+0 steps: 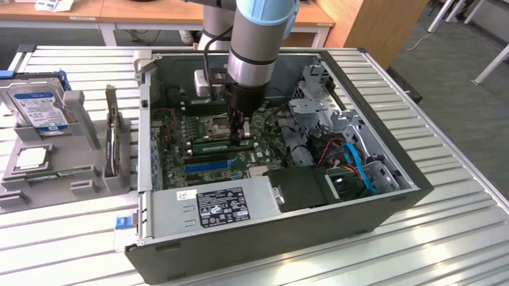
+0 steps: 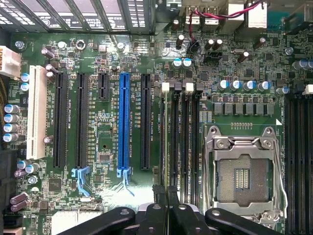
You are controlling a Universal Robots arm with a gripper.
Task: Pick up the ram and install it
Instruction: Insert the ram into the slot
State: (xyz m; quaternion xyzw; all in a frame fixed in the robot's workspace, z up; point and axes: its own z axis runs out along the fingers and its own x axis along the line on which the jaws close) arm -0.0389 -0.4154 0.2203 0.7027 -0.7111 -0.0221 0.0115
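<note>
The gripper (image 1: 242, 136) is pinched nearly closed on the ram (image 1: 213, 145) — the green stick standing along the memory slots (image 2: 187, 132) (beside the empty processor socket (image 2: 243, 176)) — apparently in a slot, full seating unclear.

We're in a robotics lab here, or an engineering workshop much like it. A robot arm (image 1: 258, 42) reaches down into an opened PC case (image 1: 318, 232), its motherboard (image 2: 107, 137) laid bare. The case sits on a slatted metal bench (image 1: 445, 238), just beside a grey fixture (image 1: 80, 179) holding a hard drive (image 1: 36, 107). Behind, wooden desks (image 1: 151, 12); underfoot, grey office carpet (image 1: 453, 59).
</note>
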